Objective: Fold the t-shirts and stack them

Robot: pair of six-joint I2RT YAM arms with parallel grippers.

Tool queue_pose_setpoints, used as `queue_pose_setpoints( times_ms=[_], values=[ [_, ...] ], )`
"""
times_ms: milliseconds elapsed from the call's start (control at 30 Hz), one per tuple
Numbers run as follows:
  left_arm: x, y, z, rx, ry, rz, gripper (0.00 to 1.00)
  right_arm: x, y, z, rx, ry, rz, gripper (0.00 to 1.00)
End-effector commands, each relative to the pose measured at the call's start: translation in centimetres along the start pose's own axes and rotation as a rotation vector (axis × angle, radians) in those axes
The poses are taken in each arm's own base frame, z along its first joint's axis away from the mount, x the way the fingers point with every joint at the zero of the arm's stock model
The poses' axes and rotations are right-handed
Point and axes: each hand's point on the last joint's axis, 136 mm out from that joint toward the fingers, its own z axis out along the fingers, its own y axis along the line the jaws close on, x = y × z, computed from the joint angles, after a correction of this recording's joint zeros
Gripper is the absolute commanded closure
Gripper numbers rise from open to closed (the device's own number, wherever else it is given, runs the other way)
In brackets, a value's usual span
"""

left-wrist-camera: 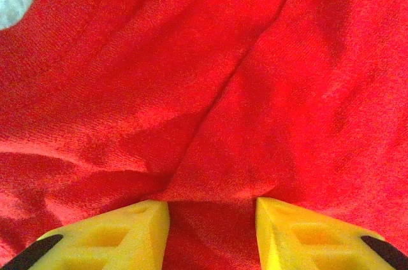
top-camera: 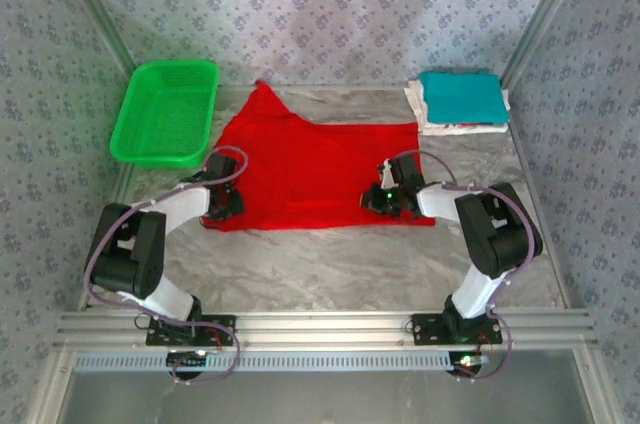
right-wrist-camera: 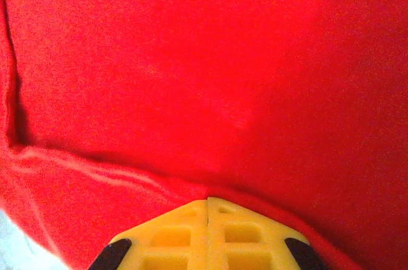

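Far right, teal t-shirt atop whitish t-shirt

whitish t-shirt, 1 o'clock: mostly covered by teal t-shirt | red t-shirt: cut off on all sides in wrist views | left gripper, right gripper from above: fingertips too small to tell

Red cloth t-shirt centred on the desk; green plastic mesh basket at ten o'clock; teal folded t-shirt atop whitish folded t-shirt at two.
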Motion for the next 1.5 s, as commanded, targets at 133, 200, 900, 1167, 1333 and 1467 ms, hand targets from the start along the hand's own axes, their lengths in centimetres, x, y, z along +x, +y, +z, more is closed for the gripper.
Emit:
queue_pose_setpoints(
  times_ms=[133, 200, 900, 1167, 1333, 1467],
  values=[
    [0.7, 1.9, 1.0, -0.058, 0.019, 0.016, 0.59, -4.8, -3.4, 0.4, 0.055, -0.119, 0.071, 1.0],
    [0.8, 2.1, 1.0, -0.061, 0.019, 0.014, 0.59, -5.8, -4.0, 0.4, 0.057, -0.148, 0.082, 1.0],
    [0.7, 2.1, -0.2, -0.03, 0.008, 0.0, 0.57, -6.8, -0.6, -5.6, -0.003, -0.19, -0.012, 1.0],
    [1.4, 2.2, 0.9, -0.034, 0.04, -0.023, 0.56, -4.6, -2.1, -1.8, 0.001, -0.114, 0.048, 1.0],
    [2.5, 2.6, 1.0, -0.038, 0.066, -0.046, 0.56, -3.1, -5.4, -1.2, 0.091, -0.096, 0.174, 1.0],
    [3.8, 3.0, 0.2, -0.021, 0.081, -0.086, 0.56, -0.1, -8.3, -2.1, 0.167, -0.094, 0.313, 1.0]
  ],
)
